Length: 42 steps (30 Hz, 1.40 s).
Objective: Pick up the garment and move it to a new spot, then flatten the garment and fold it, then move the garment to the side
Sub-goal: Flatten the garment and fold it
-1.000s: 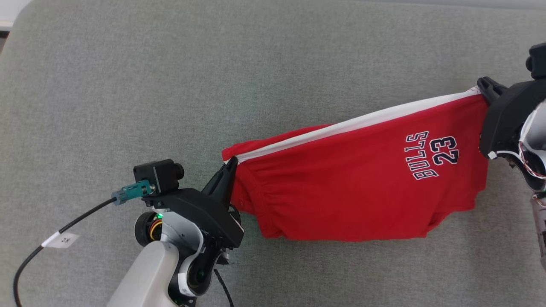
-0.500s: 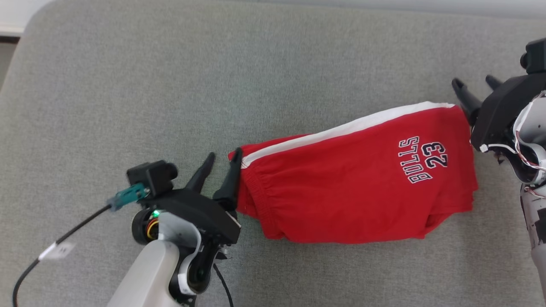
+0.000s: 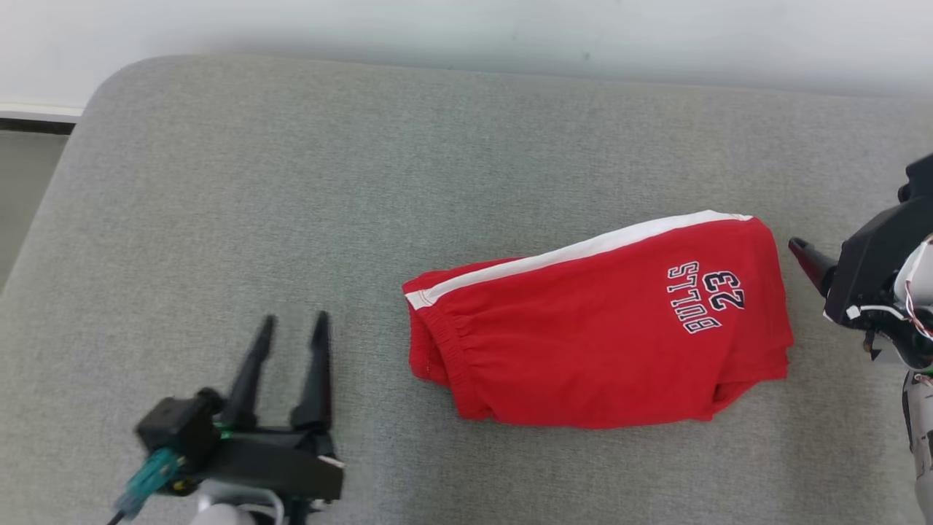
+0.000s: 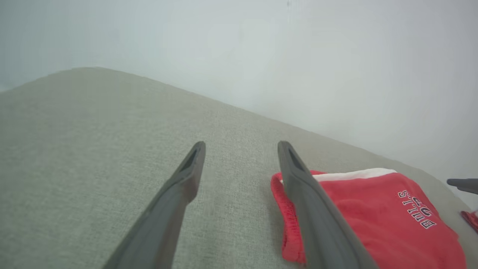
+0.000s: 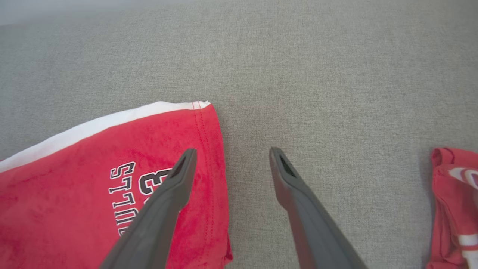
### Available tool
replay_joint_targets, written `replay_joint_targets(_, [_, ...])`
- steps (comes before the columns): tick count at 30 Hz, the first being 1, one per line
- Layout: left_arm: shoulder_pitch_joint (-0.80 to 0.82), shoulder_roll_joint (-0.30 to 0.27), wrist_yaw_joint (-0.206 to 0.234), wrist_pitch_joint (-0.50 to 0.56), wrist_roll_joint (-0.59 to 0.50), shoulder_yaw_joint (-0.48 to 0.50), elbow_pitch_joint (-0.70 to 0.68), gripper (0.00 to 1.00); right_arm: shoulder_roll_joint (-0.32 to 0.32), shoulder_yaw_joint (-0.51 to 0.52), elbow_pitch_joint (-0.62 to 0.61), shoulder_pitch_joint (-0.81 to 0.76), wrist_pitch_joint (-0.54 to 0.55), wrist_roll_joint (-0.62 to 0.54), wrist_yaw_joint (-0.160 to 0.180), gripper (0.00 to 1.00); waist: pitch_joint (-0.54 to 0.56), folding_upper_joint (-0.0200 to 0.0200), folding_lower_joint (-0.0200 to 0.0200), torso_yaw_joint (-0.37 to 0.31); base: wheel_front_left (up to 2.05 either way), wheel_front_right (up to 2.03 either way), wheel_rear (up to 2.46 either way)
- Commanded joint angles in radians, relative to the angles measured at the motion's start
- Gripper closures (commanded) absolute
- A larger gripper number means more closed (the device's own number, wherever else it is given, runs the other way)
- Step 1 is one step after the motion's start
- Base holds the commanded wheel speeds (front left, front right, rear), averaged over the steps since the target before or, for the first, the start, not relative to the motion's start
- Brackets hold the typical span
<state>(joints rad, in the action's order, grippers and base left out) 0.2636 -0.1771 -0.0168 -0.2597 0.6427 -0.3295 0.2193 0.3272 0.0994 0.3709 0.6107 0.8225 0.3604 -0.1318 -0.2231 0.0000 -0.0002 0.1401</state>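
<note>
My left tool (image 3: 294, 318) and right tool (image 5: 232, 150) are both spread, empty. The shorts (image 3: 583, 343) look folded, so I'd grab the waistband (image 3: 446, 350) at 9 o'clock and the hem (image 3: 776, 292) at 3, pinching all layers.

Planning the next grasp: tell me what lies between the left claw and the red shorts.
Bare grey cushion, nothing else, between left claw and red shorts, in the head view.

Left hand (image 3: 294, 318), right hand (image 5: 232, 150): both splayed.

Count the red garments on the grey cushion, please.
2. The red Bulls shorts lie centre-right on the grey cushion; a second red garment lies to their right, cut off at the frame edge. More may be hidden.
</note>
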Motion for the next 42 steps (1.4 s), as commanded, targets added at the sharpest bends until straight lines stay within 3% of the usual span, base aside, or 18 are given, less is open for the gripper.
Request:
replay_joint_targets(1, [-0.035,0.008,-0.008,-0.006,-0.060,0.053,-0.044,0.00,-0.011,0.015,-0.002,-0.019,0.013,-0.009,0.003,0.00,0.003,0.0000,0.0002,0.010,0.00,0.00,0.00])
replay_joint_targets(7, [-0.187,0.078,-0.066,-0.005,-0.252,0.227,-0.211,0.00,-0.023,0.055,0.001,-0.057,0.046,-0.024,0.003,0.00,-0.012,0.0000,0.0002,0.033,0.00,0.00,0.00])
replay_joint_targets(16, [-0.307,0.120,-0.095,-0.005,-0.340,0.346,-0.268,0.00,-0.045,0.069,0.011,-0.062,0.071,-0.045,0.003,0.00,-0.037,0.0000,0.0002,0.049,0.00,0.00,0.00])
replay_joint_targets(23, [-0.346,0.127,-0.104,-0.005,-0.337,0.353,-0.259,0.00,-0.057,0.077,0.034,-0.073,0.067,-0.064,0.003,0.00,-0.066,0.0000,0.0002,0.071,0.00,0.00,0.00])
replay_joint_targets(39, [-0.318,0.127,-0.091,-0.005,-0.291,0.335,-0.236,0.00,-0.091,-0.086,0.093,-0.108,0.099,-0.014,-0.003,0.00,-0.097,0.0000,0.0002,0.074,0.00,0.00,0.00])
replay_joint_targets(40, [-0.317,0.127,-0.090,-0.005,-0.290,0.333,-0.235,0.00,-0.084,-0.092,0.093,-0.110,0.100,-0.013,-0.003,0.08,-0.096,0.0000,0.0002,0.073,0.00,0.00,0.00])
replay_joint_targets(41, [-0.316,0.127,-0.089,-0.005,-0.289,0.333,-0.234,0.00,-0.078,-0.101,0.092,-0.114,0.102,-0.014,-0.003,0.28,-0.096,0.0000,0.0002,0.072,0.00,0.00,0.00])
replay_joint_targets(42, [-0.316,0.127,-0.088,-0.005,-0.286,0.332,-0.233,0.00,-0.074,-0.110,0.090,-0.119,0.102,-0.014,-0.003,0.40,-0.095,0.0000,0.0002,0.071,0.00,0.00,0.00])
